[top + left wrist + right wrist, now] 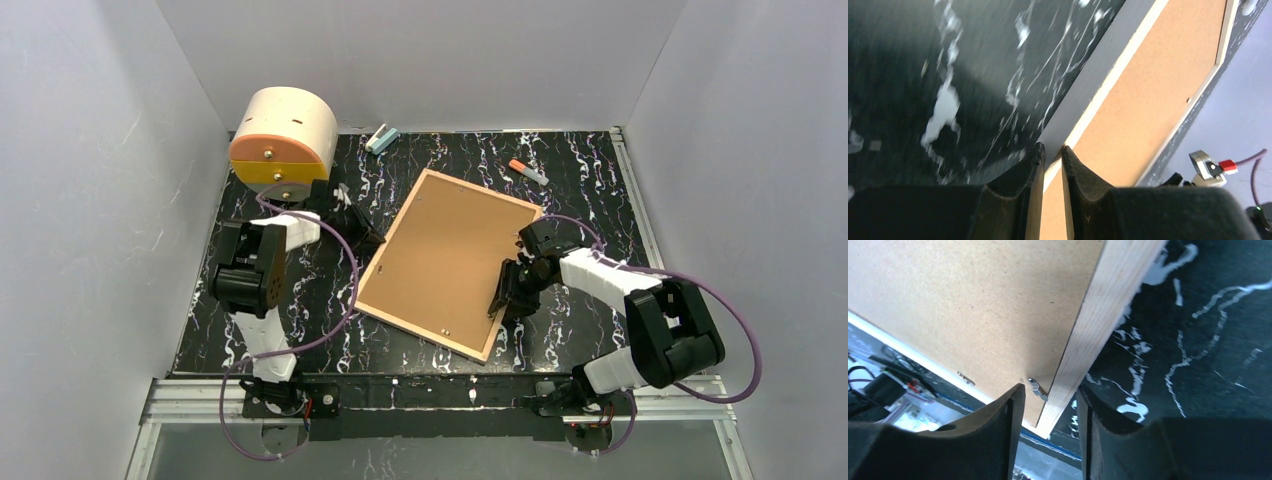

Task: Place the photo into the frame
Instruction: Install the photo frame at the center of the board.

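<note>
The frame lies face down and slanted on the black marbled table, its light wood rim around the brown backing board. The photo is hidden. My left gripper is at the frame's left edge. In the left wrist view its jaws are shut narrowly on the pale rim beside the board. My right gripper is at the right edge near the front corner. Its jaws stand open astride the wood rim, with a small metal tab between them.
A cream and orange drum-shaped object stands at the back left, close behind the left arm. A small pale blue item and an orange-capped marker lie along the back edge. White walls close in three sides.
</note>
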Controlling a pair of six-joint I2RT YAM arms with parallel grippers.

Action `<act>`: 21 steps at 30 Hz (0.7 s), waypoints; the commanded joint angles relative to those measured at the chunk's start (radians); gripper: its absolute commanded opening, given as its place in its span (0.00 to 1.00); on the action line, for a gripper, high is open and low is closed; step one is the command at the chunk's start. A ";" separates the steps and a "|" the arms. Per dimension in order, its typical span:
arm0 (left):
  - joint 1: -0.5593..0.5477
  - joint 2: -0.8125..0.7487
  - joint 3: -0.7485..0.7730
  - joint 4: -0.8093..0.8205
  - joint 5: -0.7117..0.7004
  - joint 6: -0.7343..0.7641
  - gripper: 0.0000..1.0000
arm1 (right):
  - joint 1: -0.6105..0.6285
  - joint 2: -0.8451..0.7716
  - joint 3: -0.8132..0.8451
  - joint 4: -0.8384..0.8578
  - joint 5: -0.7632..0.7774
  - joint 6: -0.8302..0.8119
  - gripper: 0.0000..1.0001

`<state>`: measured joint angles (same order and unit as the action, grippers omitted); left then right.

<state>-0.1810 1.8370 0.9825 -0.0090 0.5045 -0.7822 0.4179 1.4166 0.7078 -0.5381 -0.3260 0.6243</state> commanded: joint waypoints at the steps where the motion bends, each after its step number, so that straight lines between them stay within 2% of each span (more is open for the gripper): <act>1: -0.075 0.115 0.106 -0.088 -0.008 0.111 0.02 | 0.018 0.023 0.011 0.309 -0.170 0.090 0.52; 4: -0.085 0.188 0.197 -0.092 -0.013 0.144 0.05 | 0.020 0.061 -0.017 0.478 -0.248 0.153 0.60; 7: -0.089 0.257 0.277 -0.109 -0.036 0.170 0.08 | 0.027 0.109 -0.015 0.569 -0.274 0.178 0.64; 9: -0.088 0.262 0.323 -0.145 -0.092 0.192 0.16 | 0.027 0.097 0.008 0.484 -0.235 0.158 0.66; 12: -0.088 0.222 0.353 -0.225 -0.210 0.219 0.34 | 0.028 0.004 0.034 0.280 -0.056 0.124 0.74; 17: -0.088 0.066 0.286 -0.315 -0.305 0.226 0.59 | 0.026 -0.191 0.043 0.039 0.116 0.100 0.80; 21: -0.089 -0.095 0.182 -0.338 -0.333 0.220 0.66 | 0.026 -0.288 0.039 -0.011 0.144 0.102 0.78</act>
<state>-0.2703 1.9072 1.2430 -0.2146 0.2466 -0.5789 0.4454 1.1961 0.7200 -0.4397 -0.2703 0.7410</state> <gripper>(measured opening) 0.634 0.793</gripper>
